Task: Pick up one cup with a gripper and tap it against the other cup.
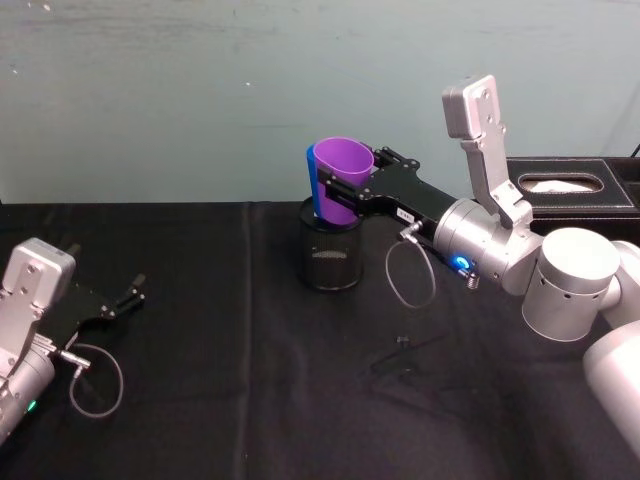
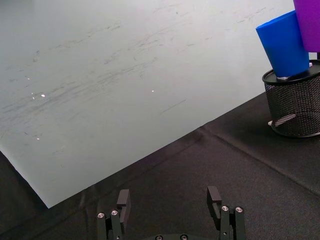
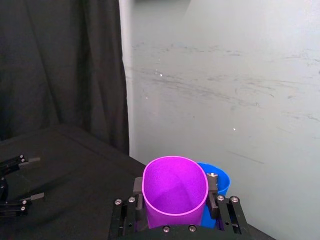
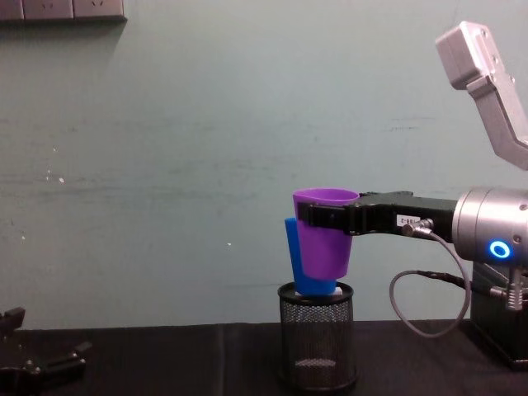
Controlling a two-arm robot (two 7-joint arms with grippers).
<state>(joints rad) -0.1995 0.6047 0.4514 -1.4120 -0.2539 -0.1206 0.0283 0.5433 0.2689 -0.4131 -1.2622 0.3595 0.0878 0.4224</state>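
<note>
right gripper [image 3: 175,186]: long black flat-fingered claw on a silver-grey arm, narrowed onto a cup, one finger on each side just under the rim; held up in the air, reaching in from the robot's right
purple cup [image 1: 340,160]: smooth purple plastic tapered tumbler, between the right gripper's fingers, open end up, slightly tilted, lifted off the table
blue cup [image 2: 284,44]: bright blue plastic tapered tumbler, just past the right gripper's fingertips on the robot's left side; leaning, its base on top of the holder
cup contact: purple side sits against blue side and looks touching; a thin gap can't be ruled out
black mesh holder [image 4: 316,334]: round wire-mesh pot right below the right gripper's fingertips, standing on the table
left gripper [image 2: 168,192]: black, fingers spread wide, nothing between them; low over the table, well apart from the right gripper and both cups
table [image 1: 230,380]: black cloth under both grippers
black tissue box [image 1: 570,185]: behind the right gripper's arm, at the table's back edge
</note>
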